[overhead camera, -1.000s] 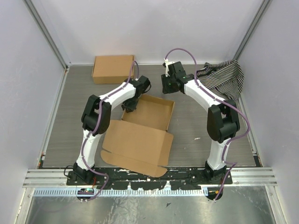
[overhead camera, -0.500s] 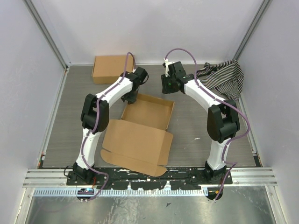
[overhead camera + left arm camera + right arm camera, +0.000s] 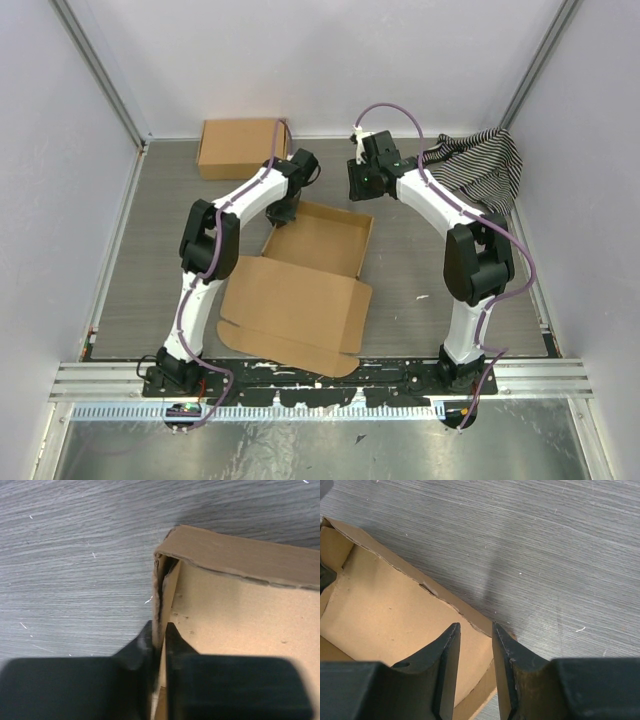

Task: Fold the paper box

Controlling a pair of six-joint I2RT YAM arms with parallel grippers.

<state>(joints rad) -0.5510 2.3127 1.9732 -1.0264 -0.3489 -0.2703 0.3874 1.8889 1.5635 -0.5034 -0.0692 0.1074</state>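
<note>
A grey, wood-grained tabletop (image 3: 150, 250) sits inside pale walls with aluminium rails. The box (image 3: 318, 240) lies mid-table between the two arms. Its far half is already raised into a shallow tray, and its lid panel (image 3: 295, 315) lies flat toward the arm bases. A closed box (image 3: 240, 147) rests at the far left and a striped cloth (image 3: 480, 165) is bunched in the far right corner, both well apart from the work.

The step in hand looks like fixing the tray's walls. The left fingers (image 3: 140, 647) are pinched on the left wall (image 3: 159, 595) just in front of the far-left corner, one on each side of the cardboard. The right fingers (image 3: 447, 655) stand partly open over the far-right corner and hold nothing.

At the left corner the wall is doubled, an inner flap leaning against the outer one with a dark gap between them, so it is not fully seated. The next move probably calls for pressing that flap home while the right arm steadies or tucks the opposite corner. After that the lid can be swung over.

The cardboard is plain brown corrugated sheet, matte and faintly speckled, with raw, slightly frayed cut edges and scored creases. The far wall's top edge runs wavy rather than crisp. It should bend readily along the scores and buckle if squeezed elsewhere.
</note>
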